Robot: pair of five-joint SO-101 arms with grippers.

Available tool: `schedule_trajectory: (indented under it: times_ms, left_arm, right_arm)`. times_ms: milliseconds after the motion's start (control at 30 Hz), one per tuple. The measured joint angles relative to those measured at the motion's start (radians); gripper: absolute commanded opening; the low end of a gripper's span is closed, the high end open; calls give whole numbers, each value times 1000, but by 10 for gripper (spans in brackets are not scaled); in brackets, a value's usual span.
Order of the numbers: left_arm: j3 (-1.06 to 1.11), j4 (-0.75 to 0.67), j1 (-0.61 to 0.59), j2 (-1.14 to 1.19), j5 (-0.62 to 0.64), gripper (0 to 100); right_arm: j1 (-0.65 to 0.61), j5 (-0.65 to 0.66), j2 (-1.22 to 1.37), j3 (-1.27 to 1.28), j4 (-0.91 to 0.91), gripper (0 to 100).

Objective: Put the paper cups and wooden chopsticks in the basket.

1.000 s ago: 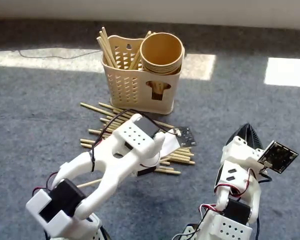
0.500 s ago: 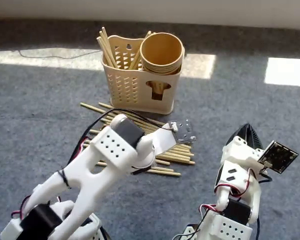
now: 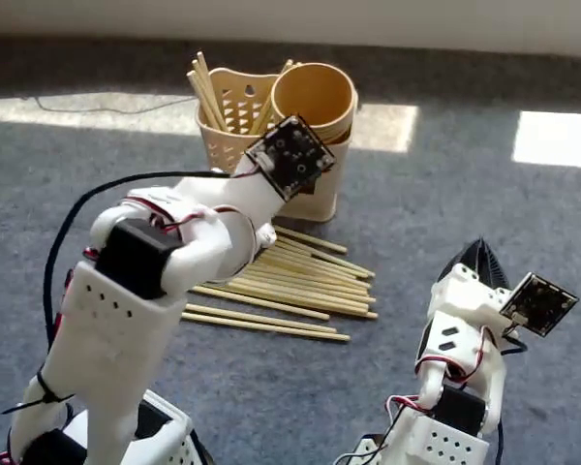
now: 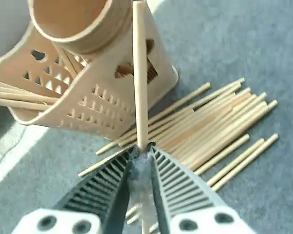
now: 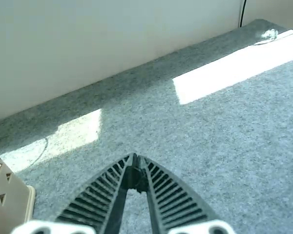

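Step in hand, as I read it: chopstick transfer, carry phase; left claw pinching a single chopstick partway along, stick pointing straight out from the jaws toward the basket; far tip sits by the rim of the paper cups, can't tell if touching. Cups are stacked in one basket compartment; a few loose chopsticks lean in the compartment beside them. Main pile of chopsticks lies flat on the grey carpet, just in front of the basket; so cups look done, most sticks not.

Right claw pressed together on nothing; sits over bare carpet, well apart from the pile.

Next move probably needs: tip steered to the stick compartment, not into the cup; stick tilted closer to upright; lowered past the rim before the jaws let go. Likely risk: tip catches the cup rim or basket wall and the stick drops outside.
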Motion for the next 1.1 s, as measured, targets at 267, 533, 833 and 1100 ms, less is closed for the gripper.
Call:
schedule_trajectory:
  times_ms: [267,533,833,1100]
  left_arm:
    - [-183,-229,-75,-6,150,5]
    - [-155,-557,-201,-9,305,5]
    - [121,-965,-282,-9,414,5]
    - [216,-1129,-281,29,414,5]
  right_arm:
    - [0,0,0,0,0,6]
    - [0,0,0,0,0,6]
    - [0,0,0,0,0,6]
    - [0,0,0,0,0,6]
